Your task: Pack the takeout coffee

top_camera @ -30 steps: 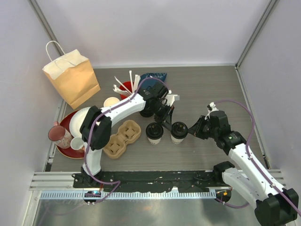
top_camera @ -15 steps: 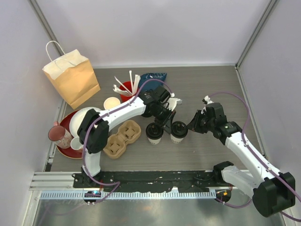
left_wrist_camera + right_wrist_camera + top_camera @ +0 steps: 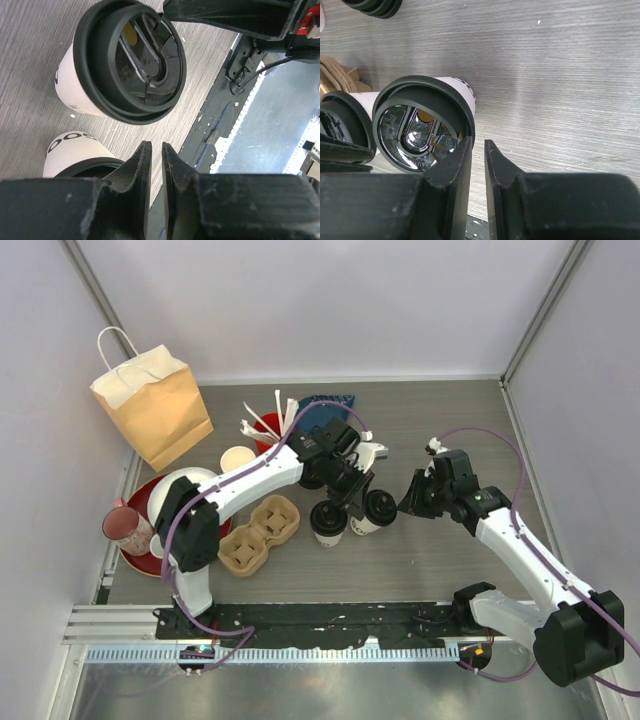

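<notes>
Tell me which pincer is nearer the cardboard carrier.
Left. The left pincer is just right of the carrier, by the cups; the right pincer is farther right, beyond both cups.

The left arm [image 3: 255, 472] rises from its base at the near edge, folds at the elbow and stretches far out toward the right, wrist turned downward. The left gripper [image 3: 357, 502] points down and back toward the near side. Its fingers [image 3: 132, 170] are drawn almost together, with only a thin slit between them and nothing in it. The right arm [image 3: 520, 555] reaches away from its base and slants inward to the left. The right gripper [image 3: 409, 502] faces the left one, near it but apart. Its fingers [image 3: 455, 167] are likewise pinched to a narrow slit, gripping nothing.
</notes>
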`<state>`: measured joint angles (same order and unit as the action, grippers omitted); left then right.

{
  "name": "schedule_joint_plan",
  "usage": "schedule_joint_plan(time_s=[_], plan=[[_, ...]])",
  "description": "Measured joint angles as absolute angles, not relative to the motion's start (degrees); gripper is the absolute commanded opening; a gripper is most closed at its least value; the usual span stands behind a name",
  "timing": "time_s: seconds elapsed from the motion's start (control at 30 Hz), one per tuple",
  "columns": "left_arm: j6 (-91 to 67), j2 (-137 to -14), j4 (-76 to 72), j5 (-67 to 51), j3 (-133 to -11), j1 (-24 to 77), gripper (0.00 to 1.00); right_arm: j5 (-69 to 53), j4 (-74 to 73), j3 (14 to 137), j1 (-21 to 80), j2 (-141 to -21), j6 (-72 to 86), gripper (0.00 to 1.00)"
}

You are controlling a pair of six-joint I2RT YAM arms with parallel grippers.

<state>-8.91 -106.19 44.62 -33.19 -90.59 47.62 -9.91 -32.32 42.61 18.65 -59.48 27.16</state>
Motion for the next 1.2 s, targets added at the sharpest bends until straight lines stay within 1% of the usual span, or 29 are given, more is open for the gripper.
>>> schedule_joint_plan(time_s=[0.23,0.33,0.43,0.47,0.57,0.6,0.73,0.9,1.07,1.2], plan=[[-8.3,-106.1,45.1,-33.0,-91.0,47.6,0.18,-10.0,-33.9,45.9,18.7,-57.1,26.0,0.25],[-8.1,-106.1,46.0,-32.7,-92.0,47.3,0.18,-9.9,-34.9,47.1,18.7,-56.5,25.5,0.28],[-7.5,-106.1,46.7,-32.5,-93.7,46.7,0.19,-9.9,-35.7,47.2,18.7,-55.8,25.6,0.33],[-7.4,-106.0,46.8,-32.5,-94.2,46.5,0.20,-10.0,-35.6,46.9,18.7,-55.4,25.8,0.37],[-7.0,-106.0,47.7,-31.8,-96.9,45.5,0.25,-10.6,-35.1,44.8,18.7,-53.5,26.8,0.43],[-6.9,-106.0,48.1,-31.5,-98.2,45.1,0.27,-10.9,-34.7,43.8,18.7,-52.8,27.3,0.44],[-6.5,-106.7,49.2,-30.3,-104.7,43.3,0.28,-12.4,-32.9,38.7,19.9,-49.9,30.9,0.44],[-6.9,-111.6,49.1,-29.8,-112.6,40.4,0.29,-13.6,-29.1,34.9,23.6,-48.4,35.1,0.44],[-7.2,-117.9,49.2,-29.7,-114.2,38.7,0.31,-15.4,-23.9,33.8,26.5,-51.4,37.8,0.43],[-7.4,-121.0,49.8,-29.7,-114.2,38.9,0.31,-15.8,-20.7,33.7,26.9,-53.9,39.0,0.40]])
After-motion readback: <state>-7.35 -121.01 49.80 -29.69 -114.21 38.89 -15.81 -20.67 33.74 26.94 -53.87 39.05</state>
